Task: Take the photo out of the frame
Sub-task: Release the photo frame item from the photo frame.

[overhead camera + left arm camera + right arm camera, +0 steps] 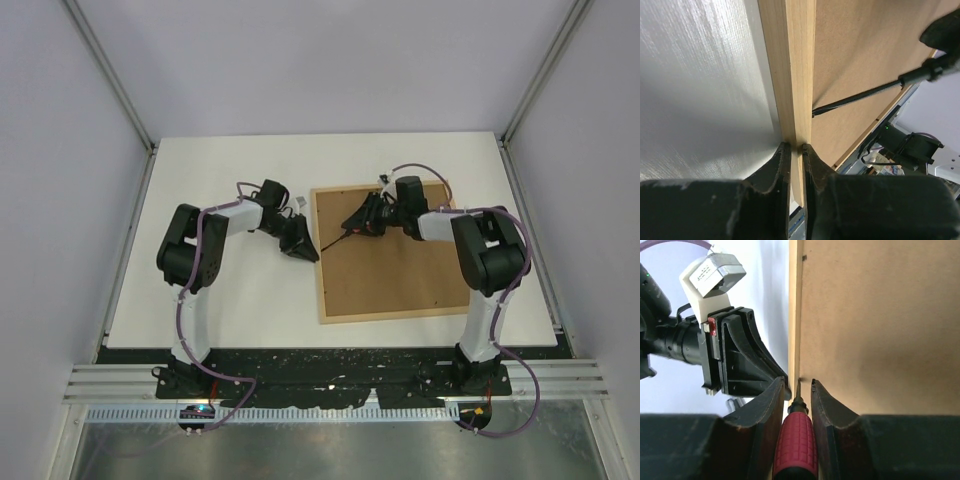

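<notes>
No wood sits between the jaws of the left gripper (pixel 796 152): they are pressed onto the pale edge strip of the frame (pixel 790 60), both fingers on its outer face. The right gripper (pixel 797 386) pinches the red handle of a screwdriver (pixel 796 445). The tip points to 12 o'clock in that wrist view and rests on the seam where the strip meets the brown backing board (pixel 880 330).

From above, the frame lies back-up on the white table (pixel 230 300), toward 3 o'clock from the table's centre. The left gripper presses against the frame's 9 o'clock edge, and the right arm reaches in across the board from 3 o'clock.

The step in hand looks like freeing the backing at that edge. The next move probably calls for a shallow, gentle lever of the tip while the left jaws keep the frame from sliding. Too much push could make the tip skate or gouge the board.

The photo is nowhere in view; I judge it lies face-down beneath the board. I cannot tell whether the tip has gone under the board. A small dark mark further up the seam may be a retaining tab, but it is too small to make out.
</notes>
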Controlling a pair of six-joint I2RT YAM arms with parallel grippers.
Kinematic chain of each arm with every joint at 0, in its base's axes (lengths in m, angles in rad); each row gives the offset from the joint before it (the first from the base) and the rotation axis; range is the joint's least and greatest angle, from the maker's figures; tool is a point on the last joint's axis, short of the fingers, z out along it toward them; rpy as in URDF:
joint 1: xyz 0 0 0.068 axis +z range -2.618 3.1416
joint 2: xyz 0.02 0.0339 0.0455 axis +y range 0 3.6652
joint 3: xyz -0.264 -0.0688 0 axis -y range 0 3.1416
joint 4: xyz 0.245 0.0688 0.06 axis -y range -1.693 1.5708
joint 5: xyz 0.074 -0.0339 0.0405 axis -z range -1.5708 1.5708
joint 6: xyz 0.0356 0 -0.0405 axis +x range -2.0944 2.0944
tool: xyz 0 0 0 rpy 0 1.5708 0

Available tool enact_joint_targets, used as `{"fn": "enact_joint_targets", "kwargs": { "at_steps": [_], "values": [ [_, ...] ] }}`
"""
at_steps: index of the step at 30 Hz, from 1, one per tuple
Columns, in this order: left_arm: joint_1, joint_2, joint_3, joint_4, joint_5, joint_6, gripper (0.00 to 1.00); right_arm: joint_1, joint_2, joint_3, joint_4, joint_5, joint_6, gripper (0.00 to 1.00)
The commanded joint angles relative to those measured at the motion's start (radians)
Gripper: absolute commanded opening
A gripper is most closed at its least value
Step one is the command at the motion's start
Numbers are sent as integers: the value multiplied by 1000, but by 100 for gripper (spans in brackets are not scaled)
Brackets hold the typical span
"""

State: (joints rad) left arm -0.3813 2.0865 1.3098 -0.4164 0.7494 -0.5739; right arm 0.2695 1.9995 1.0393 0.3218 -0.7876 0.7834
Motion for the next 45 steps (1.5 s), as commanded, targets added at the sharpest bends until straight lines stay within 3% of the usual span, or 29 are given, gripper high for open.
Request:
{"fn": "enact_joint_targets", "kwargs": {
  "at_steps": [1, 4, 7, 11, 14, 17, 21, 29, 35, 45],
  "values": [
    [-30, -5, 2, 90, -5, -14, 15, 214, -137, 85, -348, 224, -88, 8],
    [-30, -20, 5, 84, -13, -11, 16, 315, -127, 247, -586, 379, -141, 8],
    [-28, -28, 5, 79, -21, -6, 16, 390, -105, 314, -638, 439, -154, 8],
    [-28, -52, -6, 77, -31, 2, 17, 372, -103, 354, -647, 432, -177, 8],
    [-4, -80, -3, 68, -32, 12, 21, 278, -107, 376, -627, 329, -193, 8],
    [48, -105, 45, 10, -28, 54, 35, 99, -65, 482, -647, 163, -223, 8],
    [94, -88, 162, -70, -21, 111, 43, 18, 14, 588, -592, 54, -216, 8],
    [121, 52, 400, -196, -122, 123, 44, -24, 264, 815, -491, -4, -148, 8],
    [108, 129, 433, -222, -163, 114, 44, -21, 373, 857, -429, -71, -118, 8],
    [84, 165, 451, -222, -153, 103, 40, -24, 400, 831, -383, -108, -104, 8]
  ]
}}
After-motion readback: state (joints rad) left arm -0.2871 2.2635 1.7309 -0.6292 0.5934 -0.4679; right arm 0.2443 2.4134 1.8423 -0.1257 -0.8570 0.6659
